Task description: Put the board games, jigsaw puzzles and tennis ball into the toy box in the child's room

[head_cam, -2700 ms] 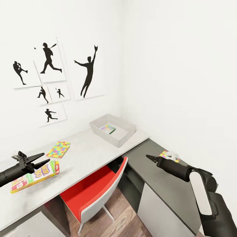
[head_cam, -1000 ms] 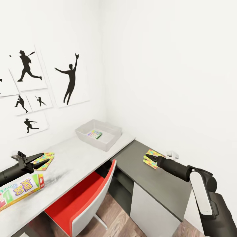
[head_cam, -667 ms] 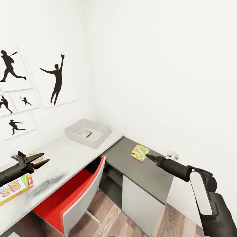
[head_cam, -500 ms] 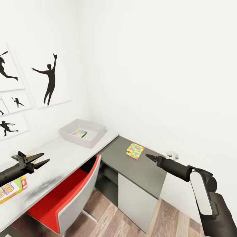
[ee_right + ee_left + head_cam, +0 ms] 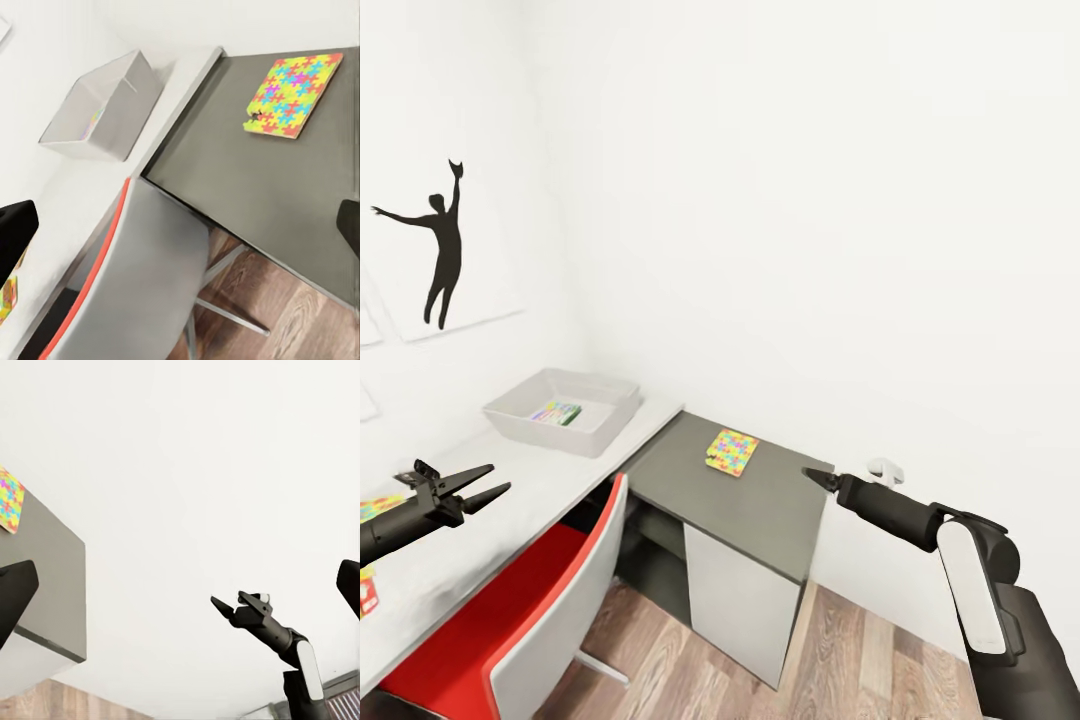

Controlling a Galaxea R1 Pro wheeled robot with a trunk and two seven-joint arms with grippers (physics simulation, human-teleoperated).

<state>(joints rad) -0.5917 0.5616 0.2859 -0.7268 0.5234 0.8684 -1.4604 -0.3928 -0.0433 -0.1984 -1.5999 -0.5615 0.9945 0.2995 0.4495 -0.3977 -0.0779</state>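
Multicoloured and flat, one jigsaw puzzle (image 5: 732, 452) lies alone on the dark grey cabinet part of the surface (image 5: 760, 500), near its far edge by the wall. Over on the pale part, the toy box (image 5: 560, 410) sits at the far corner with a green-edged board game (image 5: 556, 413) already lying inside. A red-and-grey chair (image 5: 550, 630) is tucked under the pale stretch. The right pincer (image 5: 812, 477) hovers off the cabinet's near corner, empty, its tips spread wide apart. The left pincer (image 5: 485, 484) hangs over the pale surface, parted and empty. The likely risk: a box this thin offers little edge, so a closing pincer could skid it toward the wall rather than lift it.
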